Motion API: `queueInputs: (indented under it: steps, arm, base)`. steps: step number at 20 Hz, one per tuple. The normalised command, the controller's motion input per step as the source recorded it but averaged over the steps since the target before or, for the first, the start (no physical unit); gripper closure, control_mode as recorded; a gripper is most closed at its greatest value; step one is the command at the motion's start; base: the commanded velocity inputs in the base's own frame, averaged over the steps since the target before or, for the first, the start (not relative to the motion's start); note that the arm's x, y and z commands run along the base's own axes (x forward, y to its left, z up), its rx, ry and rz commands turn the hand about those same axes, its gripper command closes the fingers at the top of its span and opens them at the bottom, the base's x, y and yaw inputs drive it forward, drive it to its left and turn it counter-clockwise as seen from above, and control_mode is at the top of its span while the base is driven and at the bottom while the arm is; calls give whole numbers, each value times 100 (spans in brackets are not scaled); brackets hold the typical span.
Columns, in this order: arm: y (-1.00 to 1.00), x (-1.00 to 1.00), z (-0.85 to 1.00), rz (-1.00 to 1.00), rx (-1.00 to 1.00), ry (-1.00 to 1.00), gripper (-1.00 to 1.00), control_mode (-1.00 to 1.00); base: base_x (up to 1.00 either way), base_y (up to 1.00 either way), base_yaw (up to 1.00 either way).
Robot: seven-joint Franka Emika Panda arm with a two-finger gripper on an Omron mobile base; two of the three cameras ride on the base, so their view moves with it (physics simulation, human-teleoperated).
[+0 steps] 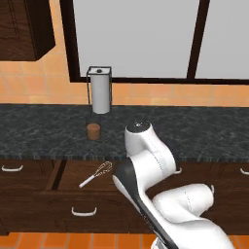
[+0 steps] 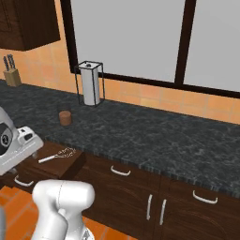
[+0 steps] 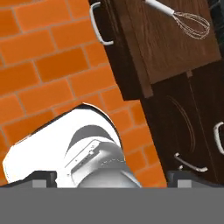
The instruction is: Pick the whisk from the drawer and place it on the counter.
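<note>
The whisk (image 1: 96, 174) lies on the wood-grain bottom of the open drawer (image 1: 71, 171), white handle to the left, wire head to the right. From the right base view the whisk (image 2: 58, 155) rests in the same pulled-out drawer (image 2: 71, 161) under the counter (image 2: 154, 136). In the hand view my gripper (image 3: 111, 178) is open, its dark fingertips (image 3: 43, 178) spread wide with nothing between them. It points down at the floor, well short of the whisk (image 3: 179, 17) and the drawer (image 3: 175, 52). The counter (image 1: 185, 131) runs above the cabinets.
A brown cork-like cylinder (image 1: 93, 131) stands on the counter in front of a paper towel holder (image 1: 100, 90). A knife block (image 2: 12, 75) sits far left. The drawer's curved white handle (image 3: 98, 26) faces the orange tiled floor (image 3: 39, 65). Closed cabinet fronts (image 2: 136, 192) lie beside the drawer.
</note>
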Motion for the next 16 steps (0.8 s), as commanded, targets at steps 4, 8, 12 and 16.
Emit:
queueInputs:
  steps: [4, 8, 12, 16]
  arm:
    - [100, 20, -45, 22, 2, 2, -100, -100]
    - [98, 58, -35, 21, 0, 9, -100, -100]
    - [67, 64, -38, 5, -2, 16, -100, -100]
    - [25, 80, -40, 7, 0, 28, -100, -100]
  base:
    - [0, 0, 0]
    - [0, 0, 0]
    - [0, 0, 0]
    - [0, 0, 0]
